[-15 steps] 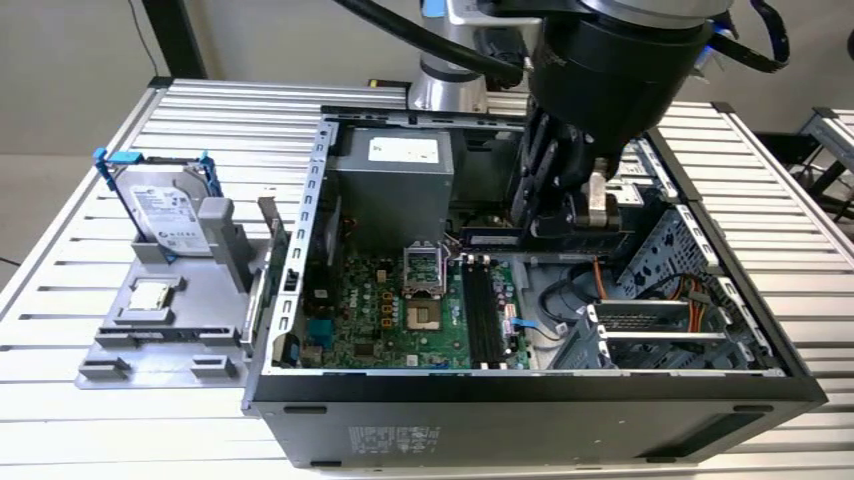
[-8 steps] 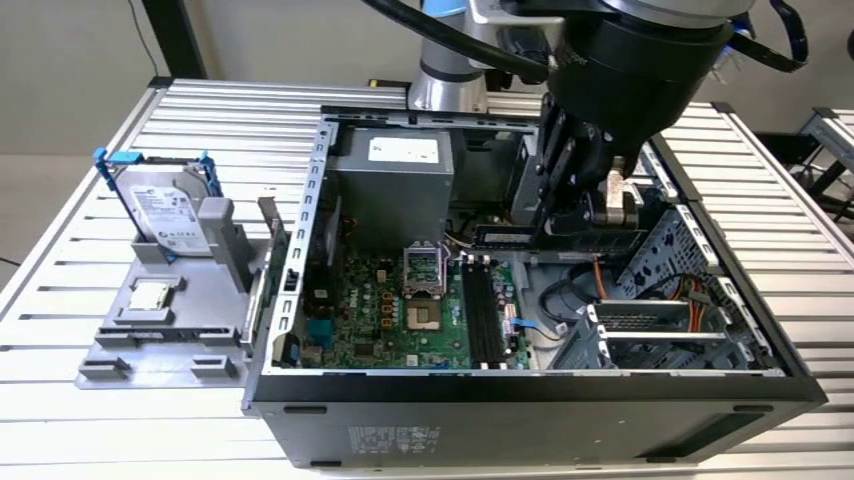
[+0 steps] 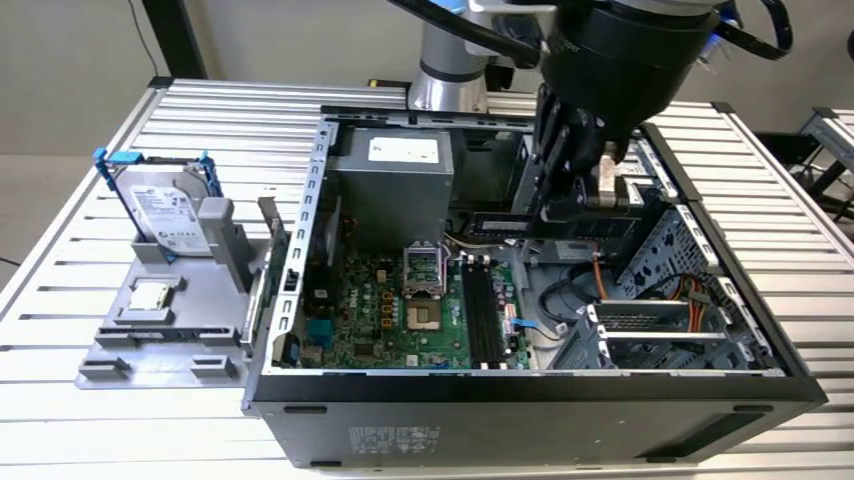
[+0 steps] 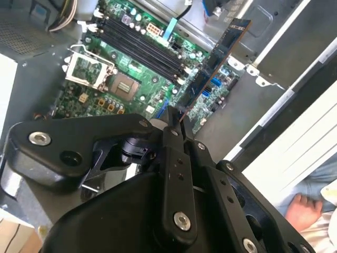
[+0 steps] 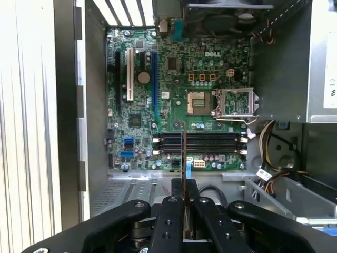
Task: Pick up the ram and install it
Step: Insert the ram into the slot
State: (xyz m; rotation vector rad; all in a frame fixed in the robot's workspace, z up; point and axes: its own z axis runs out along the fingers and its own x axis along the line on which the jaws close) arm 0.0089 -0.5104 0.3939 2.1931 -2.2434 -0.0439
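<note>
Plainly, the ram point(image 4: 216, 58) was off the board and in the air, pinched near its middle between the jaws, which were closed tight on it with no gap showing to either side. In the exterior view it hung level above the open case point(image 3: 534, 400), over the gap between the power supply point(image 3: 394, 180) and the drive cage point(image 3: 667, 270), well clear of the motherboard point(image 3: 387, 310). The black slots point(image 5: 202, 143) stood bare, their white end clips visible in the first wrist view. There the stick appeared edge-on as a thin line crossing the slots, and in the exterior view it also looked to lie across them rather than along them.

The chief danger I judged to be that mismatch. Brought down crosswise, or a little skewed, the stick would meet the slot walls or the clips instead of dropping in, and pressure could bend it or stress the board. Because the hold was near the middle only, any knock on either free end could twist it in the jaws or work it loose. A bundle of cables point(image 5: 268, 132) lay close beside the slots and could snag it, and the open processor socket point(image 5: 199, 103) sat just past them, exposed to a stray touch.

Out on the slatted surface point(image 3: 80, 420), right beside the case, a hard drive point(image 3: 171, 215) stood on a grey holder point(image 3: 160, 345).
</note>
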